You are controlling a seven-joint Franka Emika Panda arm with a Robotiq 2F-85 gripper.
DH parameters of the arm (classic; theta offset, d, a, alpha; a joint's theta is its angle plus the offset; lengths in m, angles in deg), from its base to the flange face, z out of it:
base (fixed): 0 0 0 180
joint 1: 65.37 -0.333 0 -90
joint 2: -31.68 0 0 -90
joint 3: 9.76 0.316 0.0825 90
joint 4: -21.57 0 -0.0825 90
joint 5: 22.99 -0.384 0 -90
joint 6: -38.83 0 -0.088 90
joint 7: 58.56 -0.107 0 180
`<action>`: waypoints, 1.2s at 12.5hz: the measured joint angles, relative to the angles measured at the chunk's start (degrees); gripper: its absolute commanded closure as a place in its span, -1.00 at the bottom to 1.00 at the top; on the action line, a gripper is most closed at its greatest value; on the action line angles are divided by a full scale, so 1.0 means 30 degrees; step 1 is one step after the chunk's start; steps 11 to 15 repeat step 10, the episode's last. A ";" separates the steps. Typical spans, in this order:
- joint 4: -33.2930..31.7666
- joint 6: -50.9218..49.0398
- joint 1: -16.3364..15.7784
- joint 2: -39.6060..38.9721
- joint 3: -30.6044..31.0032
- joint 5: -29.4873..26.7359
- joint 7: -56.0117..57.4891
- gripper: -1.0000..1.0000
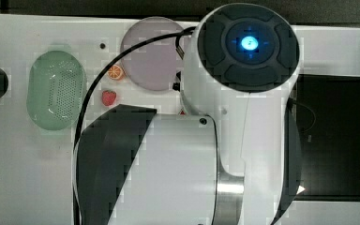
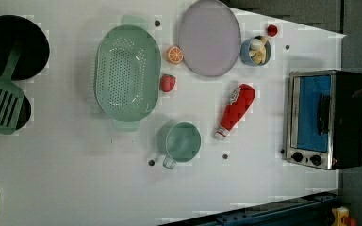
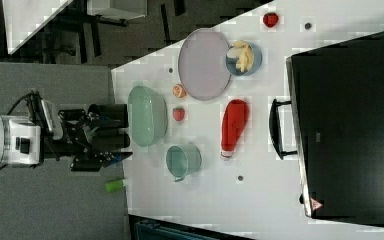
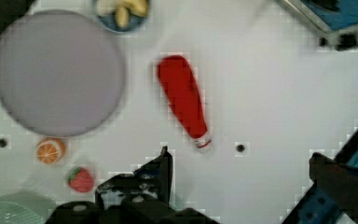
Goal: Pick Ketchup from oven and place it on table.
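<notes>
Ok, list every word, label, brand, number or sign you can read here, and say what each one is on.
No text can be read.
Ketchup: its label shows only as a pale patch near the base, too blurred to read.
Oven: a small red-and-white triangular warning sign at a corner of its black top, symbol too small to make out.
Oven knobs: any markings too small to read.

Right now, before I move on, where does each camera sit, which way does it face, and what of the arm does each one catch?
Top view: overhead, looking straight down; the arm's white body covers much of the table.
Left view: high, looking down on the table, the oven on the left view's right; no arm.
Right view: high from the opposite side, the gripper hanging open off the table's edge.
Wrist view: looks down past the gripper's fingers.
Left, right and wrist views share the ketchup, lying on the table.
</notes>
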State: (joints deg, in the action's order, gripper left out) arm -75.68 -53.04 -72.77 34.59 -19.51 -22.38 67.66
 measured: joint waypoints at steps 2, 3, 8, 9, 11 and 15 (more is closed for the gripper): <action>0.0933 0.0310 -0.0079 -0.0532 0.0037 0.0476 -0.0075 -1.00; 0.1268 0.0625 -0.0326 -0.0690 -0.0180 0.0484 -0.0203 -1.00; 0.0914 0.0473 0.0203 -0.1280 0.0019 -0.0103 -0.0301 -1.00; 0.0373 0.1377 0.0203 -0.1288 0.0434 0.0725 -0.0301 -1.00; 0.0448 0.1237 0.0016 -0.1375 0.0417 0.0605 -0.0301 -1.00; 0.0448 0.1237 0.0016 -0.1375 0.0417 0.0605 -0.0301 -1.00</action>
